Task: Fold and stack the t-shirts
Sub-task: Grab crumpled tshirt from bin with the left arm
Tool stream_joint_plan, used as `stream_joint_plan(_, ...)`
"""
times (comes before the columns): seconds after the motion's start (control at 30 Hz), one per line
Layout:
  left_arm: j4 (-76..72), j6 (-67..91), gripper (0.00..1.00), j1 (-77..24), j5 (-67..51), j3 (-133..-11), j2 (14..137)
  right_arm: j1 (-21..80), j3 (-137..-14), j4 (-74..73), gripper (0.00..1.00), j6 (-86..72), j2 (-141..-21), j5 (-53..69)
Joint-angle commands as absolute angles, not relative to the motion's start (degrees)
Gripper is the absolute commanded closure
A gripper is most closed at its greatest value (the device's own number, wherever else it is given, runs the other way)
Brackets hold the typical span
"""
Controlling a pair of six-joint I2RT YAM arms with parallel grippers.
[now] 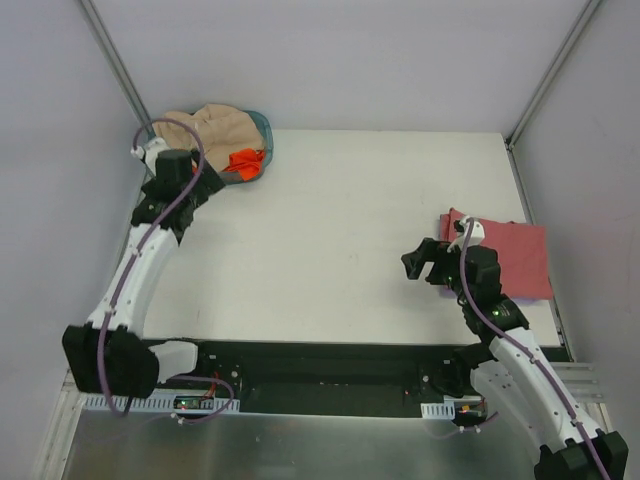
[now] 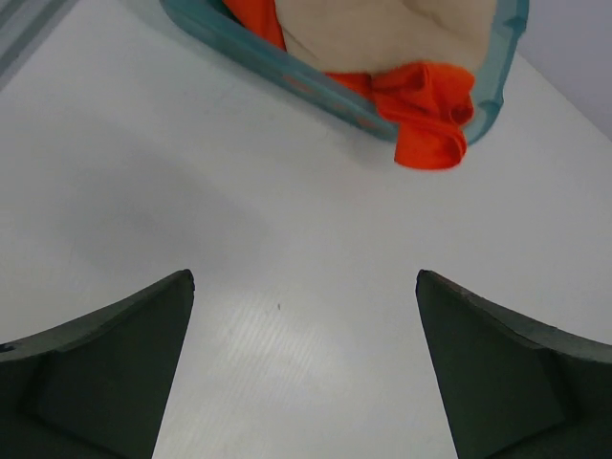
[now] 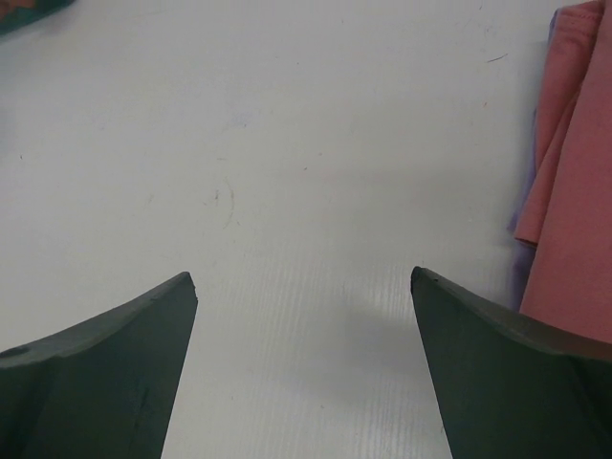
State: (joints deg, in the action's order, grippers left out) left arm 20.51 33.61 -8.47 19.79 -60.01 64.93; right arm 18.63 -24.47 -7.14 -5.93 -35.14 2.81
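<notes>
A tan-beige t-shirt [image 1: 215, 126] and a bright orange t-shirt [image 1: 246, 160] lie bunched in the teal tub [image 1: 262, 133] at the back left. In the left wrist view the orange shirt [image 2: 426, 110] spills over the tub's rim [image 2: 287, 81], with the tan shirt [image 2: 382, 29] behind it. My left gripper [image 1: 205, 188] is open and empty, just in front of the tub. A dusty red t-shirt [image 1: 510, 258] lies folded at the right; its edge shows in the right wrist view [image 3: 569, 201]. My right gripper [image 1: 420, 262] is open and empty, left of the red shirt.
White table [image 1: 340, 240] enclosed by grey walls on three sides. The black base rail [image 1: 320, 365] runs along the near edge.
</notes>
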Motion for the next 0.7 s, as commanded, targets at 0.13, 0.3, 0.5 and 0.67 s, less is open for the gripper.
stream_joint_plan(0.13,18.02,28.05,0.01,4.66,12.91,-87.59,93.57,18.81,-22.94,-0.62,0.04,-4.92,-34.54,5.97)
stream_joint_plan(0.3,17.93,24.0,0.01,5.18,11.17,-105.61,112.82,18.81,-23.9,-0.26,0.04,-3.96,-38.58,8.08)
stream_joint_plan(0.5,17.84,23.55,0.03,5.98,1.77,-121.62,130.05,18.81,-24.17,-0.26,0.04,-3.16,-41.13,6.25)
stream_joint_plan(0.67,17.84,25.92,0.4,5.89,-2.98,-129.02,136.32,18.81,-24.26,-0.52,0.04,-2.2,-42.01,4.31)
